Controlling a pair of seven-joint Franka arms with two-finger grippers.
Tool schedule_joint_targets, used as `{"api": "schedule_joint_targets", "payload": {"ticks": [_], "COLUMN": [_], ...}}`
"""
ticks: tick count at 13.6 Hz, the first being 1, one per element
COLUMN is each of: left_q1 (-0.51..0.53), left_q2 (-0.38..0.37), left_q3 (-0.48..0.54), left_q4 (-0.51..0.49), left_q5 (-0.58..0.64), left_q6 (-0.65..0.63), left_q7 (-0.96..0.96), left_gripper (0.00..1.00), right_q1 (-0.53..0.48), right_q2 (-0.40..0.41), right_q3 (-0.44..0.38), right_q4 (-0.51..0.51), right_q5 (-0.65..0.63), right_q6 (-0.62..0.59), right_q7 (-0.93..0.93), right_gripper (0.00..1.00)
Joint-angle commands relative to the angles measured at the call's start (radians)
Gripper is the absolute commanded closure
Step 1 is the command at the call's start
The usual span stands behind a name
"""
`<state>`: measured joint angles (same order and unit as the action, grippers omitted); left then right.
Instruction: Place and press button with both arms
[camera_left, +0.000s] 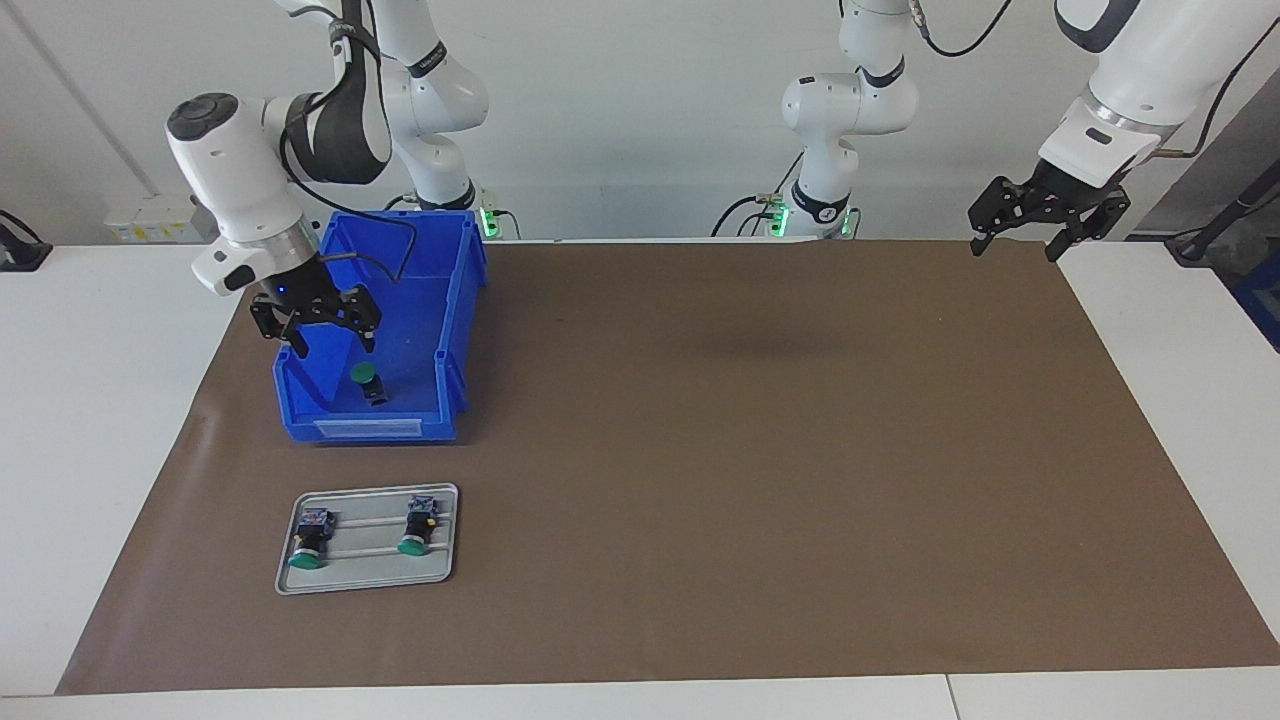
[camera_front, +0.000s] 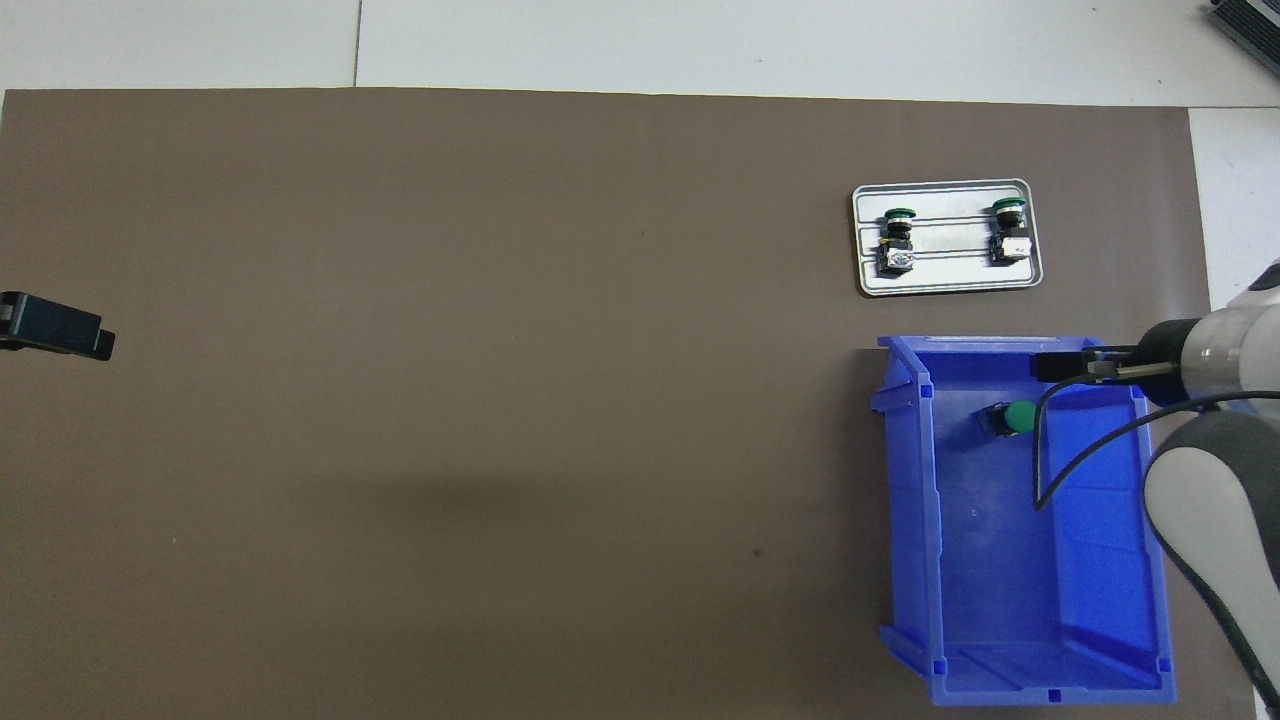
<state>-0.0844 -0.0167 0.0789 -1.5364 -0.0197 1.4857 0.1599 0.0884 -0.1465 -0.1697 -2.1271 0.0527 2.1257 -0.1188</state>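
One green-capped button (camera_left: 368, 382) (camera_front: 1010, 418) lies on its side in the blue bin (camera_left: 458, 300) (camera_front: 905, 500), at the bin's end farther from the robots. My right gripper (camera_left: 333, 345) (camera_front: 1062, 365) hangs open just above the bin, over that button and holding nothing. Two more buttons (camera_left: 310, 540) (camera_left: 418, 530) lie in the grey metal tray (camera_left: 365, 572) (camera_front: 945, 272), caps pointing away from the robots. The left arm waits with its gripper (camera_left: 1013, 250) (camera_front: 60, 330) open and empty, raised over the mat's edge at its own end.
A brown mat (camera_left: 750, 450) (camera_front: 500, 350) covers most of the white table. The tray sits just farther from the robots than the bin, at the right arm's end. A black cable loops from the right wrist over the bin.
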Motion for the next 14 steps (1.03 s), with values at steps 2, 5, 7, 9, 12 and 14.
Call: {"api": "schedule_joint_targets", "payload": {"ticks": [2,5,7,9,12,14], "left_q1": [0.009,0.009,0.009,0.009,0.009,0.009], "left_q2": [-0.031,-0.031,-0.031,-0.031,-0.031,-0.031], "left_q3": [-0.007,-0.005,-0.007,-0.007,-0.005,-0.005], "left_q4": [-0.036,-0.036,-0.036,-0.036,-0.036,-0.036], "left_q5": [-0.008,-0.008,-0.008,-0.008,-0.008,-0.008], "left_q6": [0.016,0.016,0.016,0.016,0.016,0.016], "left_q7": [-0.008,-0.008,-0.008,-0.008,-0.008,-0.008], "left_gripper": [0.0,0.0,0.0,0.0,0.0,0.0], "right_q1": [-0.006,-0.01,-0.019,-0.006,0.01,0.008], "right_q2": [0.065,0.137,0.157,0.125,0.108,0.107], "right_q3": [0.016,0.018,0.019,0.019,0.022,0.022], "right_q4": [0.252,0.517,0.633,0.572,0.541,0.541], "right_q5": [-0.068,-0.067,-0.068,-0.08,-0.109,-0.1], "right_q6": [-0.246,-0.508,-0.628,-0.622,-0.607,-0.61], "right_q7": [0.083,0.14,0.137,0.133,0.137,0.131], "right_gripper": [0.0,0.0,0.0,0.0,0.0,0.0]}}
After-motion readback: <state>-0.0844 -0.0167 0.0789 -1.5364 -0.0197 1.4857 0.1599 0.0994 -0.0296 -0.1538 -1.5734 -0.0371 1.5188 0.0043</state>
